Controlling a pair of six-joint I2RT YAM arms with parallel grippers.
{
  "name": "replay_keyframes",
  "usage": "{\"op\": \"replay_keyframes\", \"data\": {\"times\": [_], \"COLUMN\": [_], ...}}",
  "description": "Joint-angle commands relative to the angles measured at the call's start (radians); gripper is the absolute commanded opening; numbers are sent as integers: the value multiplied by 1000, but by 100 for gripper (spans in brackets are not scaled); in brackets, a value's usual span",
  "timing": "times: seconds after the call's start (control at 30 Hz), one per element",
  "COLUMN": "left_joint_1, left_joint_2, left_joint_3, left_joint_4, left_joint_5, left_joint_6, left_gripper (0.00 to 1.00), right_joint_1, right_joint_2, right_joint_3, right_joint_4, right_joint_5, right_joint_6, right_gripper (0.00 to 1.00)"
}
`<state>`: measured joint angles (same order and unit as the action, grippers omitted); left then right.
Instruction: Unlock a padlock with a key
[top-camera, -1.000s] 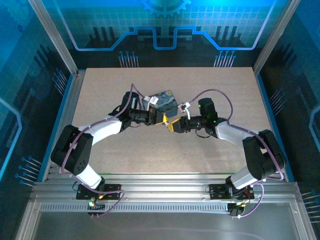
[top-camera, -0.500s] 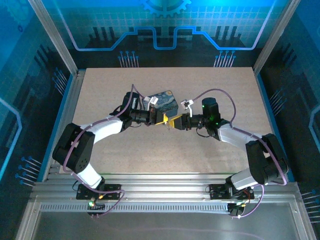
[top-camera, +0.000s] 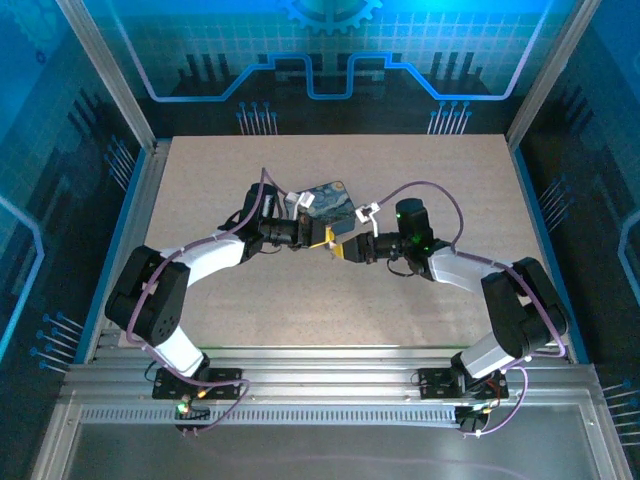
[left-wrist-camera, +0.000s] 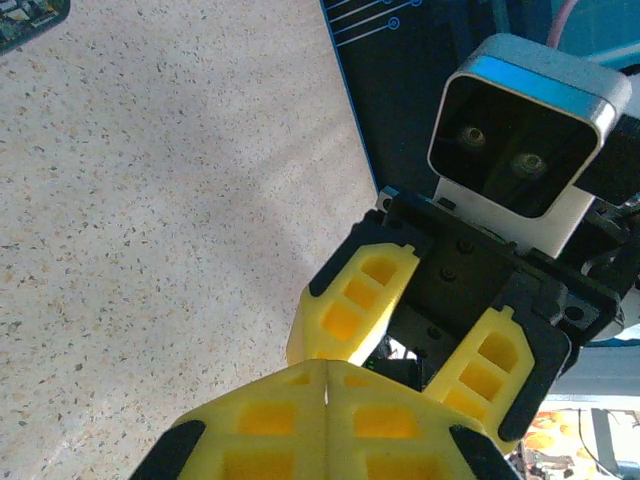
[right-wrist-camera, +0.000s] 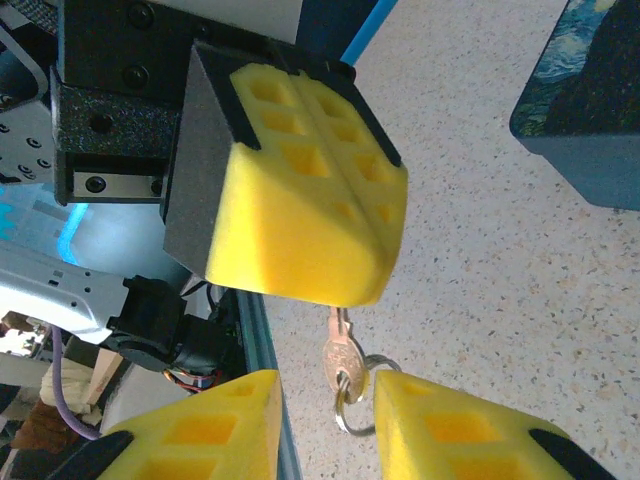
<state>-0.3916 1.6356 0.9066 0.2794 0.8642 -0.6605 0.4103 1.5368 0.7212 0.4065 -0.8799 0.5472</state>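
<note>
The left gripper (right-wrist-camera: 372, 225) has its yellow jaws pressed fully together, pinching one end of the key (right-wrist-camera: 337, 350). In the right wrist view the key hangs out of their seam toward 6 o'clock. The right gripper (right-wrist-camera: 322, 388) sits at 6 o'clock there. Its jaws are parted, one on each side of the key's head and ring (right-wrist-camera: 352, 405), not clamped. From above, both grippers meet near the middle of the worktop (top-camera: 250, 300), with the dark blue box (top-camera: 335, 200) just at their 12 o'clock.
</note>
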Motion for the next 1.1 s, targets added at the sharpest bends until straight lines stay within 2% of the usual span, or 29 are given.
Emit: {"op": "replay_keyframes", "data": {"times": [0.0, 0.13, 0.3, 0.4, 0.47, 0.6, 0.77, 1.07], "left_joint_1": [7, 7, 8, 7, 7, 7, 7, 7], "left_joint_2": [-3, -8, -12, -14, -14, -13, -14, -14], "left_joint_3": [8, 2, -7, -13, -15, -15, -14, -32], "left_joint_4": [43, 58, 67, 70, 72, 75, 78, 86], "left_joint_5": [1, 4, 10, 12, 13, 19, 27, 25], "left_joint_6": [-24, -33, -37, -36, -36, -39, -39, -42], "left_gripper": [0, 0, 0, 0, 0, 0, 0, 0], "right_joint_1": [18, 25, 25, 28, 26, 23, 13, 5], "right_joint_2": [12, 22, 38, 36, 34, 25, 25, 7], "right_joint_3": [-9, -5, -10, -19, -23, -32, -46, -56], "right_joint_4": [44, 49, 89, 108, 114, 118, 152, 171], "right_joint_5": [11, 25, 32, 37, 42, 56, 58, 51], "right_joint_6": [17, 28, 57, 64, 69, 72, 99, 108], "right_gripper": [28, 26, 18, 16, 16, 24, 20, 26]}}
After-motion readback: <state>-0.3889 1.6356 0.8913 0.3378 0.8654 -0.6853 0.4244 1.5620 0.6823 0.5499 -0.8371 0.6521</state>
